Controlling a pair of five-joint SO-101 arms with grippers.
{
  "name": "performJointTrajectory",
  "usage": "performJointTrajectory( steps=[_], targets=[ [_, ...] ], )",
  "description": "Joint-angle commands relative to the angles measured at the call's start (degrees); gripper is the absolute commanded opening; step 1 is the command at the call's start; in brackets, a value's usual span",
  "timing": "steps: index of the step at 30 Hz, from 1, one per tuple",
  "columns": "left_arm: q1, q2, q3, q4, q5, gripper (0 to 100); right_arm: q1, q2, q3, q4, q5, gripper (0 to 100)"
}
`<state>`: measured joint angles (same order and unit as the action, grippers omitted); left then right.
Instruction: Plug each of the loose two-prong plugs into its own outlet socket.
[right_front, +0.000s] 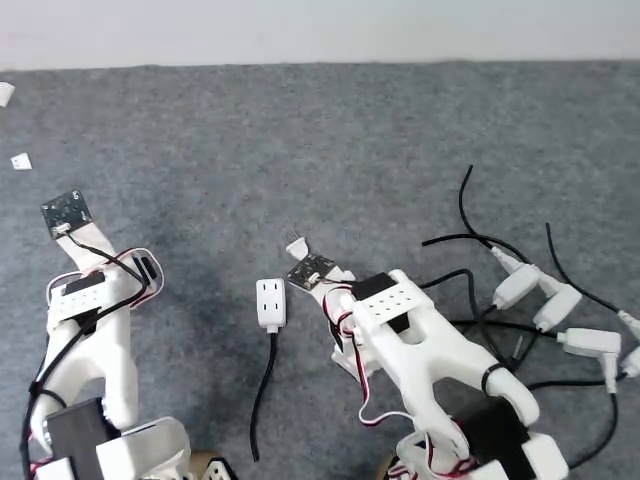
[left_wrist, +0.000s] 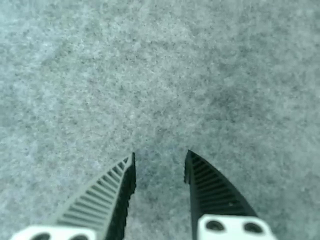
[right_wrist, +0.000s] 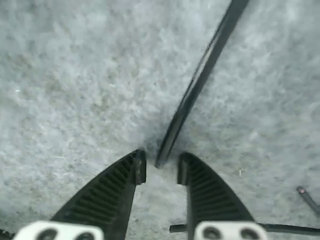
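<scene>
Currently: white rectangular outlet socket block (right_front: 271, 302) lies mid-way along the near edge of the grey felt table (right_front: 300, 130), its black cord (right_front: 262, 390) trailing toward that edge. Cluster of white two-prong plugs (right_front: 555, 305) on tangled black leads sits by the right edge, well apart from the block. Over bare felt, left gripper (left_wrist: 160, 162) has jaws moderately apart, holding nothing. Jaws of right gripper (right_wrist: 161, 167) are narrowly apart, the end of a thin black cable (right_wrist: 200, 85) lying between the tips, ungripped.
</scene>
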<state>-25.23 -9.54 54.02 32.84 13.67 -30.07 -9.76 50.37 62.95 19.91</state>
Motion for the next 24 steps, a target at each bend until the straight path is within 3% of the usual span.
performJointTrajectory(
  steps=[1,12,24],
  targets=[
    [-0.09,-0.18,-2.59,-1.58,-0.53,15,-0.92,0.31,-0.53,-1.27,0.79,2.2],
    [-0.09,-0.18,-2.59,-1.58,-0.53,15,7.78,-2.77,-2.46,3.12,3.34,0.9],
    [-0.09,-0.18,-2.59,-1.58,-0.53,15,11.03,-28.18,-4.48,14.37,4.48,0.9]
  ],
)
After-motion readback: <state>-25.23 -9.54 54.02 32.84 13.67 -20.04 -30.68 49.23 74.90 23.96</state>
